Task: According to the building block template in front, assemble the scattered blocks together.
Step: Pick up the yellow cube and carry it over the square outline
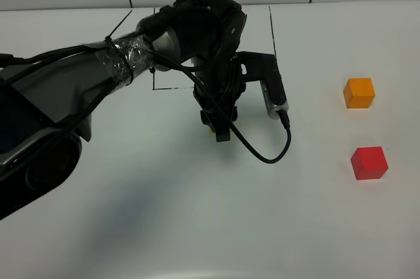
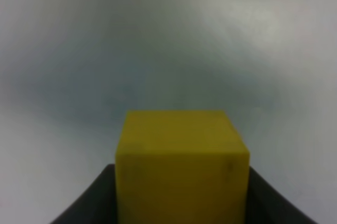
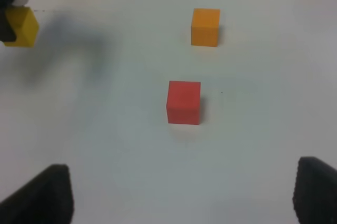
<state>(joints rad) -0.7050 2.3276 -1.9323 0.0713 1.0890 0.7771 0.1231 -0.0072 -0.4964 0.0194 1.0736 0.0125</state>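
Yellow cube (image 2: 181,166) is seen clamped in the closed-down left gripper (image 1: 220,131), with the red cube (image 1: 369,162) lying well apart at its 3 o'clock, the orange cube (image 1: 359,92) at the red one's 12 o'clock, and the right gripper (image 3: 179,197) spread wide, clear of both.

we see a yellow block (image 2: 181,166), plain all over. the orange block (image 1: 359,92) and the red block (image 1: 369,162) are plain too. the table (image 1: 131,226) is white, with thin black lines (image 1: 272,36) drawn on it. the left arm (image 1: 59,95) is black, with a shiny silver wrap (image 1: 128,61). its cable (image 1: 262,155) is black.
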